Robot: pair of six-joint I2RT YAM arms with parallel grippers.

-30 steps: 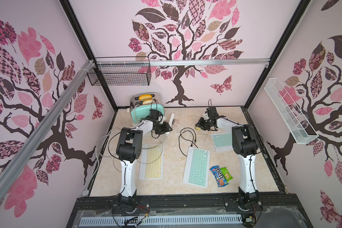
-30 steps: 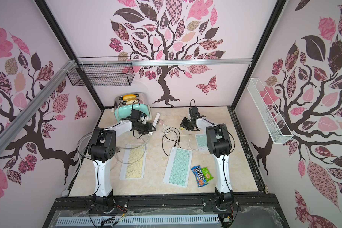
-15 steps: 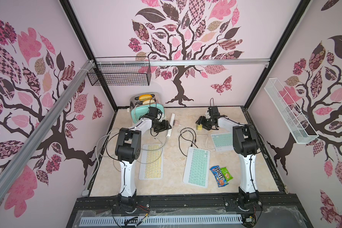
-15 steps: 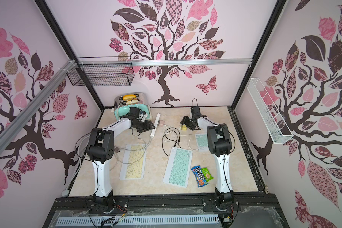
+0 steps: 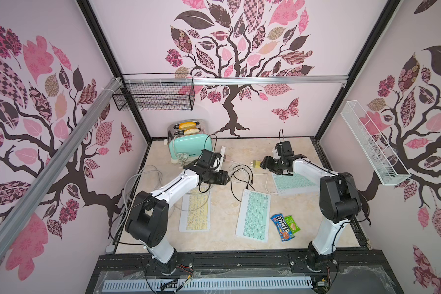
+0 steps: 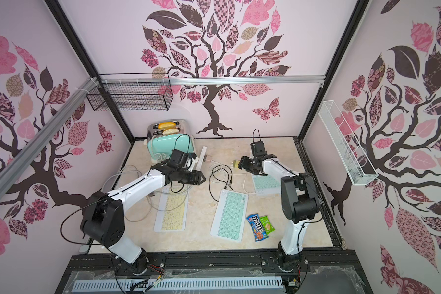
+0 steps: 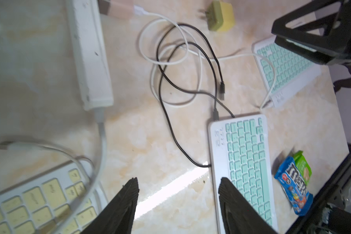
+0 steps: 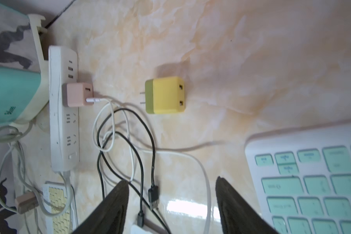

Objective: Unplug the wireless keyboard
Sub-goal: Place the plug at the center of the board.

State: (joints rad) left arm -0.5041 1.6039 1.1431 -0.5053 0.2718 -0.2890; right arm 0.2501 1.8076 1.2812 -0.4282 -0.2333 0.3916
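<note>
Left wrist view showed the middle mint keyboard [image 7: 243,162] lying toward the worktop's front edge, a black cable [image 7: 222,89] reaching its far end with one plug loose, the yellow-green charger [image 8: 166,95] bare-pronged near the back edge, apart from the power strip [image 8: 64,109], and left claw [image 7: 178,182] and right claw [image 8: 171,182] spread wide, empty.

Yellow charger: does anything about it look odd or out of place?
Yes. The yellow charger lies loose on the table, prongs bare, apart from the power strip, both ports empty. The black cable ends in a free plug nearby, unconnected.
</note>
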